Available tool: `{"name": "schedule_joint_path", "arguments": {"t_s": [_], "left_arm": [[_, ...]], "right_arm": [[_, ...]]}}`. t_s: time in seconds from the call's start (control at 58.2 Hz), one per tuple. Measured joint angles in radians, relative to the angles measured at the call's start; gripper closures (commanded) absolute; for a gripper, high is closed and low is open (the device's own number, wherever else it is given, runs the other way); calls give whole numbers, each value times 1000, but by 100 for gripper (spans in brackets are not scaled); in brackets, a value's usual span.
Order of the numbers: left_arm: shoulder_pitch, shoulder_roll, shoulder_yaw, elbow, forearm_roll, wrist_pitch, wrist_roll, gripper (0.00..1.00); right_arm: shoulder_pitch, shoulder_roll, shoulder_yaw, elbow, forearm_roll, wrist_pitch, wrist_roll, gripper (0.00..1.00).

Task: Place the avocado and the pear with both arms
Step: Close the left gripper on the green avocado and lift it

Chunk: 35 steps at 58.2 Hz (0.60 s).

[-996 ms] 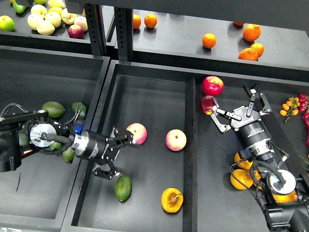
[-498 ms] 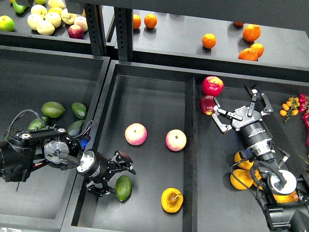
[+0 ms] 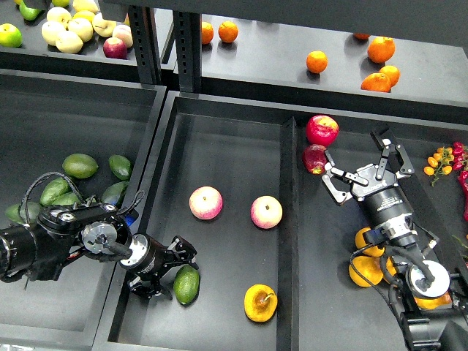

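While the pear (image 3: 260, 303) lies free at the near edge of the middle tray (image 3: 219, 131), stem up, the avocado (image 3: 186, 284) sits just left of it, also free. Spread open and holding nothing, the left gripper (image 3: 167, 269) touches or nearly touches the avocado's left side. Judging by this, the placing is still to come, and the arm mainly needs a clean grasp of the avocado. Farther back rest two pink-yellow apples (image 3: 206, 202), clear of that grasp. Beyond, the right gripper (image 3: 358, 170) hangs wide open and empty beside two red apples (image 3: 322, 129).
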Motion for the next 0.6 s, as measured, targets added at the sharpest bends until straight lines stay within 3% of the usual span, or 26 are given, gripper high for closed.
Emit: {"name": "schedule_joint_path", "arguments": {"t_s": [0.24, 0.601], "left_arm": [[0, -10, 7, 13, 5, 0, 0, 15], [1, -17, 19, 21, 14, 0, 0, 28]], "right_arm": [[-1, 0, 0, 2, 0, 0, 0, 0], [-1, 0, -1, 2, 0, 0, 0, 0]]}}
